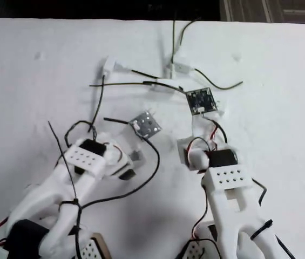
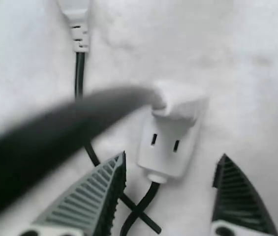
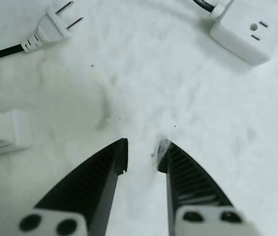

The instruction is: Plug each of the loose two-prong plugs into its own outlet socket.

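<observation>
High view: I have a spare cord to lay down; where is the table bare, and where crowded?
Bare: the far left of the table, left of the white plug; and the right side, beyond the dark square piece. Crowded: the middle, where cords cross.

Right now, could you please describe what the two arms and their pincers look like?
The left arm and the right arm are white plastic shells with black motor blocks, perforated top plates, and thin red and black wires. The left pincer and the right pincer have dark, ribbed, wedge-shaped fingers on white bases.
</observation>
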{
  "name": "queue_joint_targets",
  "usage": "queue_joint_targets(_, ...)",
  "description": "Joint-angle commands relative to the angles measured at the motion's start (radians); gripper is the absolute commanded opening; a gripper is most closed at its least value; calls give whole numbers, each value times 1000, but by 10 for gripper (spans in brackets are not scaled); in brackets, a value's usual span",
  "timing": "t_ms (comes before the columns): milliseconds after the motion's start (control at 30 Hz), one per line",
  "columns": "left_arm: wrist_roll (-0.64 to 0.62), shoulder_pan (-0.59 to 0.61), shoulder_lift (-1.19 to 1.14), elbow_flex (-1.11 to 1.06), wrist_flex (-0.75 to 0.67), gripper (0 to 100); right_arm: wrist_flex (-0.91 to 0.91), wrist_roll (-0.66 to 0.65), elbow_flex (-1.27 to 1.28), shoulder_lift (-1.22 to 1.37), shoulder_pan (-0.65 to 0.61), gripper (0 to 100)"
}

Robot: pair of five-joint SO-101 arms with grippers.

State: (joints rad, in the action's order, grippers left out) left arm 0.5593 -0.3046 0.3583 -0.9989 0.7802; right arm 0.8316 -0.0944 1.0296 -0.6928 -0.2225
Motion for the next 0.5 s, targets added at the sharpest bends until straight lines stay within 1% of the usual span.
queue_joint_targets(0,8,-51,-4,14,6,226,-10,-3,-17,2,10,98)
queue_joint_targets(167,8,-58,-4,12,8,181,-10,-3,-17,2,10,98)
queue_joint_targets(300,9,-61,-4,12,54,135,-10,-3,-15,2,10,96)
queue_joint_targets(467,9,-31,4,26,46,72,-10,-3,-15,2,10,96)
